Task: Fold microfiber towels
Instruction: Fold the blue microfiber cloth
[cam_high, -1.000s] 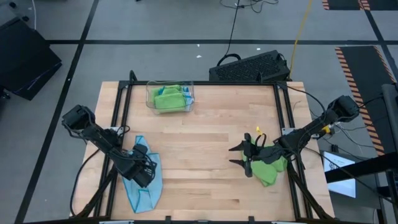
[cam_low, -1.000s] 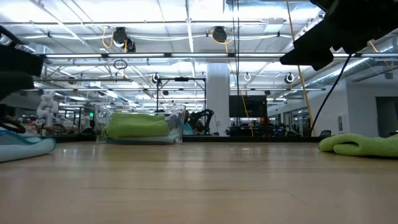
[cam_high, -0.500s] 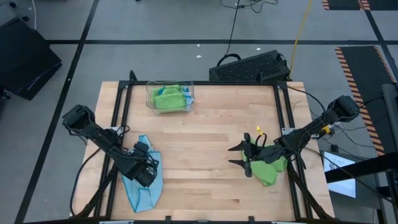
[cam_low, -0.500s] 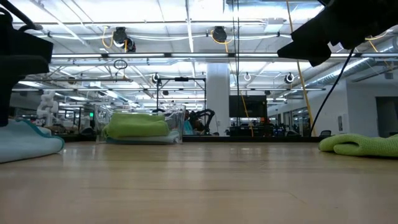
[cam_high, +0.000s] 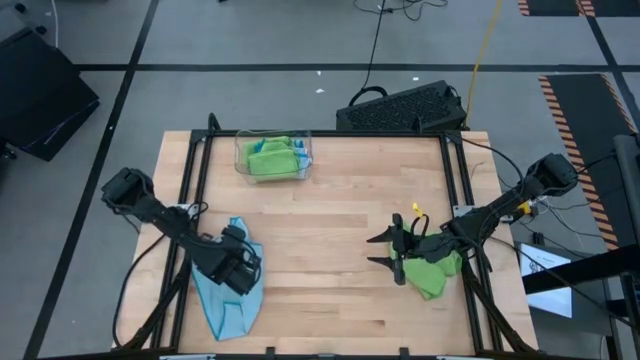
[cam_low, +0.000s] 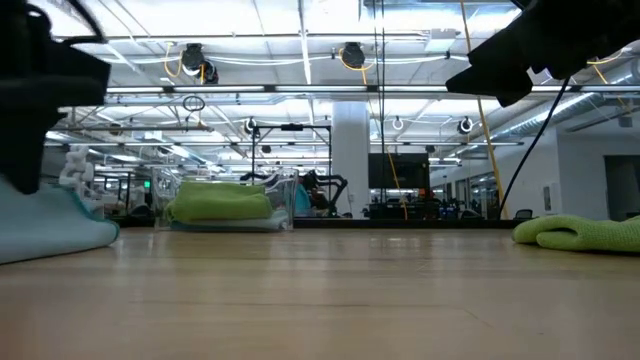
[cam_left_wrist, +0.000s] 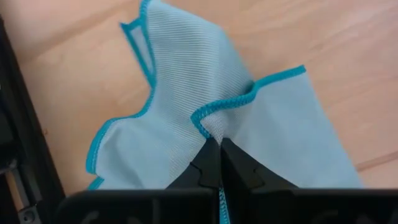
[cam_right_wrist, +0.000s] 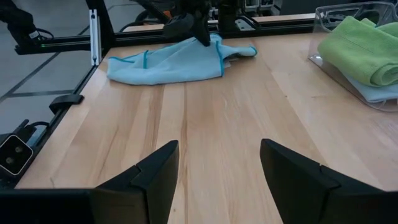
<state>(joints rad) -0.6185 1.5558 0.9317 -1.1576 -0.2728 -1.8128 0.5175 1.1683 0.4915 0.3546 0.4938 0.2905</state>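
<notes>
A light blue microfiber towel (cam_high: 228, 300) with a teal hem lies crumpled at the table's near left, also in the low view (cam_low: 55, 225) and the right wrist view (cam_right_wrist: 168, 62). My left gripper (cam_high: 240, 268) is shut on it from above. A lime green towel (cam_high: 436, 276) lies bunched on the table at the near right. My right gripper (cam_high: 385, 250) hovers open just left of it, with nothing between its fingers (cam_right_wrist: 161, 177). My left gripper pinches the towel's teal hemmed edge (cam_left_wrist: 210, 123) between its two fingers, where the hem puckers into a small fold. The fingers slant steeply down from above. That part is raised into a peak, and the rest of the towel (cam_left_wrist: 292, 137) slopes down onto the table.
A clear plastic tray (cam_high: 273, 157) with folded green towels stands at the far left of the table, seen too in the low view (cam_low: 225, 200). Black frame rails (cam_high: 190, 200) run along both table sides. Bare wood lies between the two arms.
My left gripper, still shut on the blue towel's hem, has gone up and toward the table's right. The pinched part has risen into a higher peak and shifted right; the towel's near end has stayed on the table.
</notes>
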